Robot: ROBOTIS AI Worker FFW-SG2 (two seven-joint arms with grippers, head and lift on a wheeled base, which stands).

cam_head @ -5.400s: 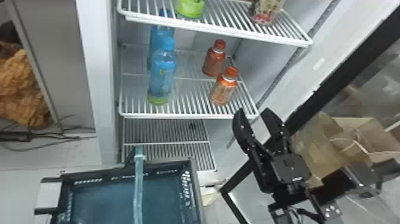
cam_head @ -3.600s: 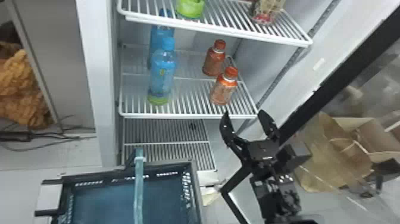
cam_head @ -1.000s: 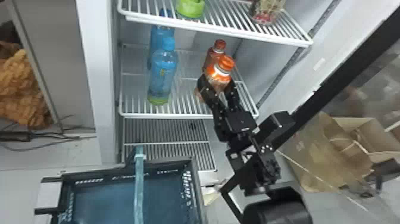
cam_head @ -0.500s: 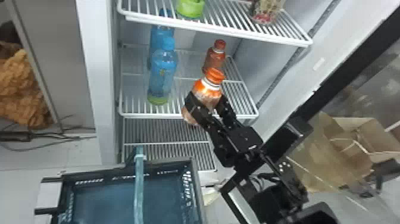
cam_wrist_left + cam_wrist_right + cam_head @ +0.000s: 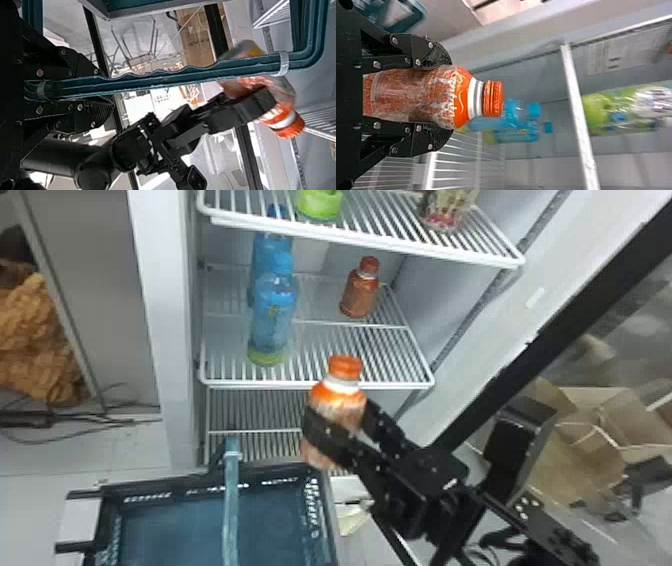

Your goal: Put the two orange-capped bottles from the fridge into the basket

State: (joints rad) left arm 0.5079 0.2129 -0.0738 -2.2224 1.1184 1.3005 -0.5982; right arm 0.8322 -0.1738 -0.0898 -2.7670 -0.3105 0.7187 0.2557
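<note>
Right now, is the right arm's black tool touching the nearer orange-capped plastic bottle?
Touching. The right wrist view shows the right tool clamping that bottle between its two fingers.

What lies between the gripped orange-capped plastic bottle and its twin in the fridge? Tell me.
Head view: the front of the white wire shelf lies between the gripped bottle and the standing bottle.

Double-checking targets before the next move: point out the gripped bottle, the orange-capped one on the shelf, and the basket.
Gripped bottle (image 5: pixel 417 95): right wrist view, middle of body.
Orange-capped shelf bottle (image 5: pixel 358 295): head view, body.
Basket (image 5: pixel 160 486): head view, far rim.
</note>
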